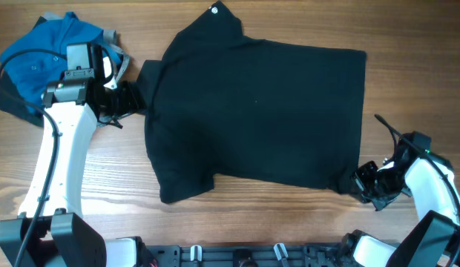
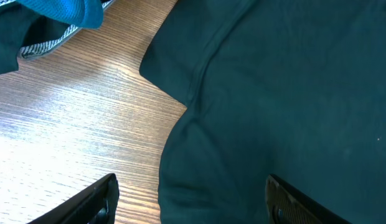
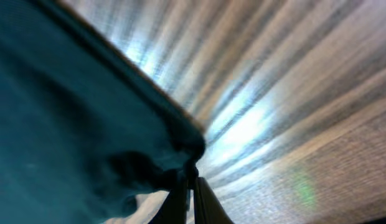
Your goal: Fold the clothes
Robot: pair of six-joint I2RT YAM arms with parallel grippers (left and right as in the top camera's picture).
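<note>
The black garment (image 1: 260,111) lies spread over the middle of the wooden table, with a small white tag (image 1: 214,10) at its far edge. My left gripper (image 1: 130,99) is open at the garment's left edge; in the left wrist view (image 2: 190,199) its two fingers straddle the fabric edge (image 2: 274,93). My right gripper (image 1: 361,180) is shut on the garment's near right corner; in the right wrist view (image 3: 190,180) the fingers pinch a bunched bit of the dark cloth (image 3: 68,124).
A bright blue shirt (image 1: 44,52) with a grey cloth (image 1: 119,63) lies heaped at the far left, behind the left arm. It also shows in the left wrist view (image 2: 62,12). Bare wood (image 1: 289,215) runs along the near edge.
</note>
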